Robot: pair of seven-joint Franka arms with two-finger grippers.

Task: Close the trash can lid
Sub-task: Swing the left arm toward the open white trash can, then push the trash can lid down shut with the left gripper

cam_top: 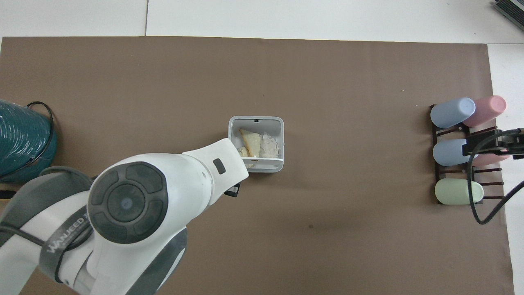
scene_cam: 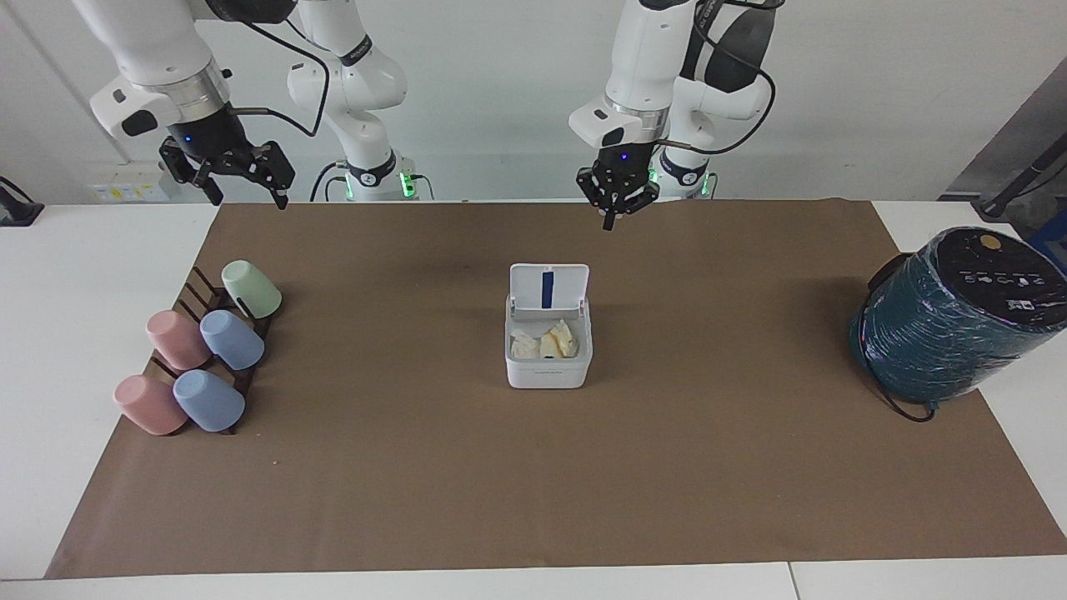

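Observation:
The trash can (scene_cam: pixel 548 360) is a small white square bin in the middle of the brown mat, with crumpled paper inside. Its lid (scene_cam: pixel 548 287) stands upright and open on the side nearer the robots, blue strip showing. In the overhead view the trash can's rim (cam_top: pixel 256 121) shows and the lid (cam_top: pixel 268 159) is seen edge-on. My left gripper (scene_cam: pixel 613 210) hangs in the air over the mat, clear of the lid. In the overhead view the left arm covers one corner of the can. My right gripper (scene_cam: pixel 247 197) is open and waits over the cup rack.
A big teal wrapped cylinder (scene_cam: pixel 950 321) stands at the left arm's end of the mat; it also shows in the overhead view (cam_top: pixel 20 139). A dark rack with several pastel cups (scene_cam: pixel 204 358) lies at the right arm's end.

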